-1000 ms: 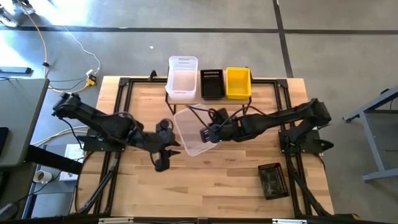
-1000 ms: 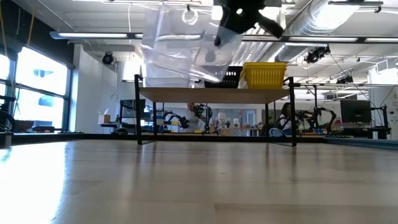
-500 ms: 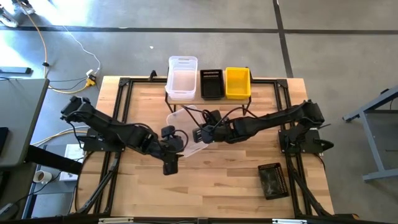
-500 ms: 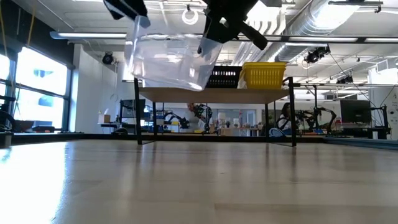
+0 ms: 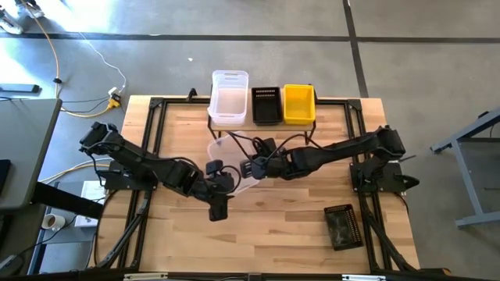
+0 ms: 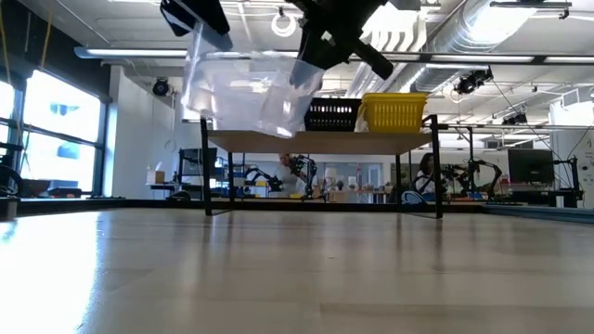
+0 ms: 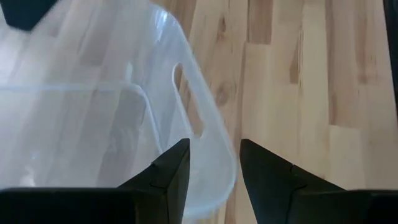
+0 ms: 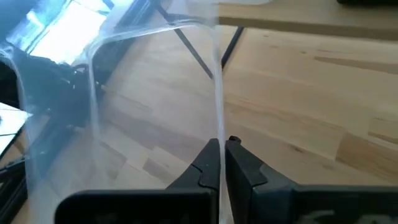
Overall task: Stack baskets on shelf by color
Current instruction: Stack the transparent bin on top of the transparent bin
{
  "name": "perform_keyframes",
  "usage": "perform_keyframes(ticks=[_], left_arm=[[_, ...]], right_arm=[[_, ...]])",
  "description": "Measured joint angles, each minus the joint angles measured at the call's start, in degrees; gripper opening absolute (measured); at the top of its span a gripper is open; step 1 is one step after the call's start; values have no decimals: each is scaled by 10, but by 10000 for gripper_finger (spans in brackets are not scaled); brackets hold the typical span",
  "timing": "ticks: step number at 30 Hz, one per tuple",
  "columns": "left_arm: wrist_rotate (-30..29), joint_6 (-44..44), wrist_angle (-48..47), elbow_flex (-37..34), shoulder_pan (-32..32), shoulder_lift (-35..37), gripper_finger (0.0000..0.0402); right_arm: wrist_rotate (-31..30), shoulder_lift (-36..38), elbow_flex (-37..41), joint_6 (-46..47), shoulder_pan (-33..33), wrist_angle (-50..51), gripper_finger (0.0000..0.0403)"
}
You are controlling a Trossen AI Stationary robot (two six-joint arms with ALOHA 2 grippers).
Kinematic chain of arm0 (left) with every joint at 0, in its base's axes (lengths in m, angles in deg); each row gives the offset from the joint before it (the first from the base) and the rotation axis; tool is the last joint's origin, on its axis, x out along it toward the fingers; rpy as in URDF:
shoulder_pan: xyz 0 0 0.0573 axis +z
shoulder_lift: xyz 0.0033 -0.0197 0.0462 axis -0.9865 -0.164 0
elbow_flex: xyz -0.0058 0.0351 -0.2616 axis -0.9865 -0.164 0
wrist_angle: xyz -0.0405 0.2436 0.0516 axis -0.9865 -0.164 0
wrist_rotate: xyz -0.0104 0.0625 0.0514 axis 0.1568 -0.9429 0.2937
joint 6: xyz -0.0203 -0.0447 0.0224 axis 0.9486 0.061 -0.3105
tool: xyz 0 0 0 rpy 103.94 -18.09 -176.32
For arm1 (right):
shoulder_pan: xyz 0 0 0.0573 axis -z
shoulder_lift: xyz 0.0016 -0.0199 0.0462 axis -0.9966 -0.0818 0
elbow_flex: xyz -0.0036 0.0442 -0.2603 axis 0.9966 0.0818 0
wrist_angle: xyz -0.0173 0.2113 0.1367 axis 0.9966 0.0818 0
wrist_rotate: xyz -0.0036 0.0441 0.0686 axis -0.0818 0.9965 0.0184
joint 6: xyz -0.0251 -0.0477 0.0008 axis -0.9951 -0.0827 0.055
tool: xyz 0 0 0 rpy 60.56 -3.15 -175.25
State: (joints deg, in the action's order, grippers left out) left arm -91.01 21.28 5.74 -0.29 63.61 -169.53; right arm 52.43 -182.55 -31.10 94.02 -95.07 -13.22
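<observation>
Above the table [image 5: 258, 226], with the right gripper [image 6: 311, 57] pinching the clear basket [image 6: 243, 91], close your open left gripper [image 7: 213, 163] squarely over its rim.

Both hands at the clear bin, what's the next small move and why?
Probably close the left hand on the clear bin: its fingers straddle the rim with gaps either side, while the right hand, shut on the opposite wall, alone holds it up, tilted, short of the shelf.

Three baskets [image 5: 266, 104] side by side on the shelf [image 6: 320, 142]; a fourth basket [image 5: 341, 225] near the table's [image 5: 281, 234] right front corner
</observation>
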Motion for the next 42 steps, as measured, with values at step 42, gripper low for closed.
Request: perform_keyframes(ticks=[42], left_arm=[[-17, -84, -136, 1, 7, 0, 131]], right_arm=[[106, -3, -108, -77, -14, 8, 1]])
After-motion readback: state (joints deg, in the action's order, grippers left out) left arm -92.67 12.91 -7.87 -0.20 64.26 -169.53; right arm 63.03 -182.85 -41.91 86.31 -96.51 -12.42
